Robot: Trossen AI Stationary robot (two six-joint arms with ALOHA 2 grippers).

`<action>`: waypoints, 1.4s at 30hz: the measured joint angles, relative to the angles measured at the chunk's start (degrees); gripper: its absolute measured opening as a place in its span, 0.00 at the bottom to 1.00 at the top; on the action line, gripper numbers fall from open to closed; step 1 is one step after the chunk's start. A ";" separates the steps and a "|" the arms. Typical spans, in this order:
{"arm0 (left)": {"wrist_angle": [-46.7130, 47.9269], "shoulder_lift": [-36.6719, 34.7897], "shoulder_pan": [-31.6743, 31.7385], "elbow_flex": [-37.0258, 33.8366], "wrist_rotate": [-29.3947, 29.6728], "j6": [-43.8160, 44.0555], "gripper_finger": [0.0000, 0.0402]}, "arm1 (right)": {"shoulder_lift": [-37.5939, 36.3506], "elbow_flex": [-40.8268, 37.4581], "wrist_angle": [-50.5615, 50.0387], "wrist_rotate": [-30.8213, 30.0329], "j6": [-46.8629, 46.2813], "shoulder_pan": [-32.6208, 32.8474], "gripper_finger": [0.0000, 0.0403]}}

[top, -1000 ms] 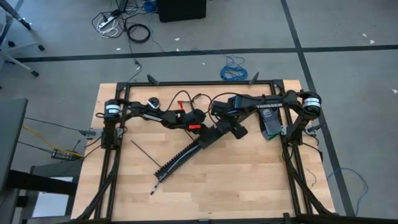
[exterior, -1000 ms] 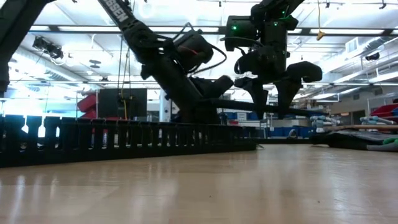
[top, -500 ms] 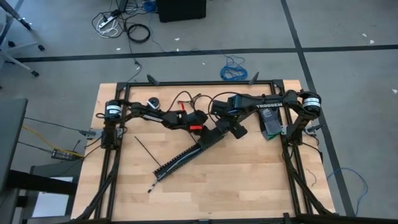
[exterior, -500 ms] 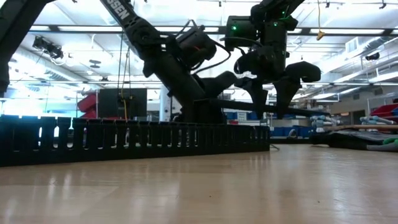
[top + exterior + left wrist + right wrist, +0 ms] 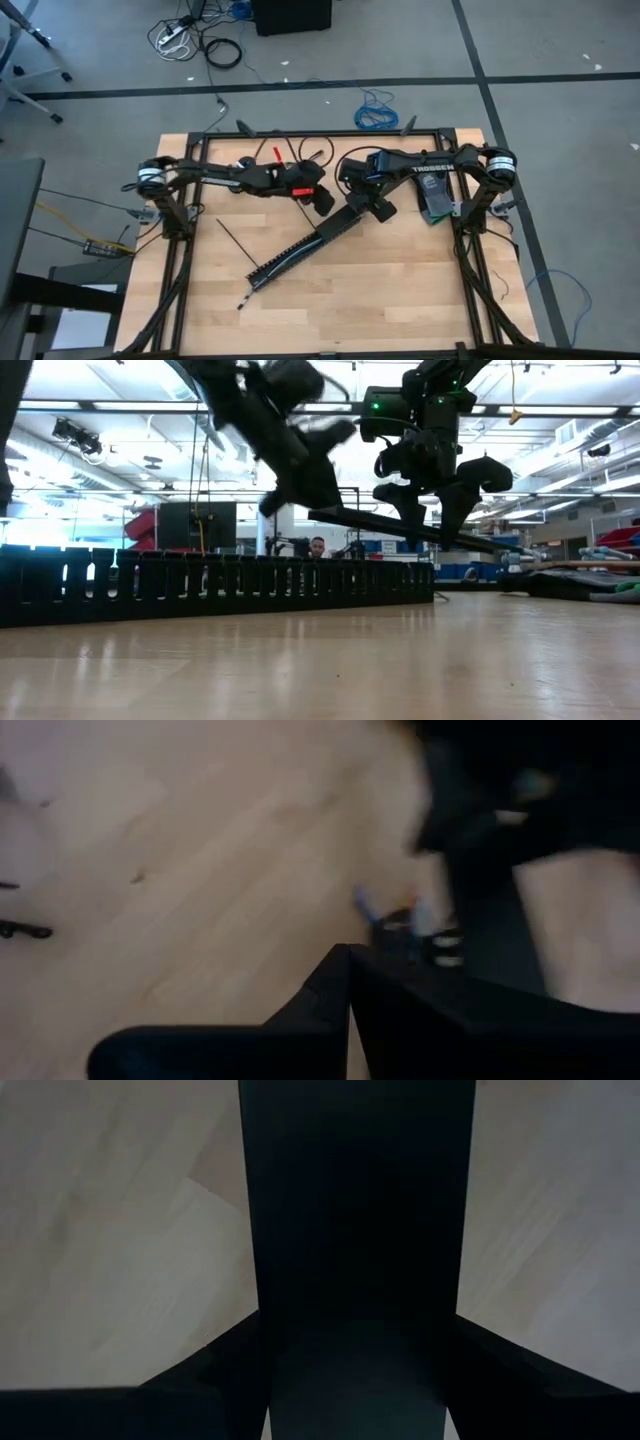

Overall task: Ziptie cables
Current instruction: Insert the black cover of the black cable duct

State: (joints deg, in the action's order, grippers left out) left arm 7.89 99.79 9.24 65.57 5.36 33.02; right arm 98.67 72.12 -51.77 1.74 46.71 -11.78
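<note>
Black and slotted, the long wide strip (image 5: 300,246) runs slantwise across the pale wooden table (image 5: 400,290), and my right fingers (image 5: 362,208) are clamped on a separate smooth black strip above its upper end. In the right wrist view the smooth strip (image 5: 355,1230) fills the gap between them, with one dark finger (image 5: 180,1380) pressed against its side. From table height the smooth strip is lifted clear of the wood, while the slotted strip (image 5: 210,588) stands along the table in front.

My left gripper (image 5: 322,200) hangs in the air just beside the right one, over the back half of the table, its fingers (image 5: 300,1020) pressed flat together with nothing between them.

One thin black ziptie (image 5: 237,245) lies flat on the wood toward my left side, near the strip's lower end and apart from both arms. Another thin dark piece (image 5: 245,300) lies just past that lower end. The grey wire bundle I cannot make out anywhere on the table.

Beyond the table's far edge a blue coiled cable (image 5: 376,112) lies on the floor.
</note>
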 joint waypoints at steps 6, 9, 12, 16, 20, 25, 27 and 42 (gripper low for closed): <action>7.60 -4.20 -3.94 0.02 0.49 -4.13 0.00 | 0.11 0.02 0.76 0.37 0.84 -1.82 0.57; 9.87 -4.39 -6.38 -0.23 1.25 -4.49 0.00 | 0.66 0.02 0.59 1.08 0.88 -2.51 0.57; 10.97 -4.37 -8.69 -0.31 3.03 -4.42 0.00 | 1.24 0.04 0.90 1.21 0.84 -2.70 0.57; 10.96 -4.71 -10.31 -0.31 5.44 -4.03 0.00 | 1.22 0.00 0.48 1.37 -0.12 -2.60 0.57; 10.91 -5.22 -10.90 -0.31 6.70 -3.48 0.00 | 1.52 0.00 -0.30 3.15 -1.83 -2.59 0.57; 8.89 -5.46 -10.91 -0.29 6.81 -5.39 0.00 | 1.53 0.00 0.31 1.87 -0.96 -2.22 0.57; 8.87 -5.40 -10.91 -0.29 6.32 -5.92 0.00 | 1.53 0.00 0.38 1.88 -0.70 -2.22 0.57; 9.15 -5.16 -10.91 -0.29 5.97 -6.48 0.00 | 1.57 -4.13 2.03 -0.12 -2.75 0.11 0.57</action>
State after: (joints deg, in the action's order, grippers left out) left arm 17.04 94.63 -1.67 65.28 11.33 26.55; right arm 100.25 67.99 -49.74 1.62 43.97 -11.68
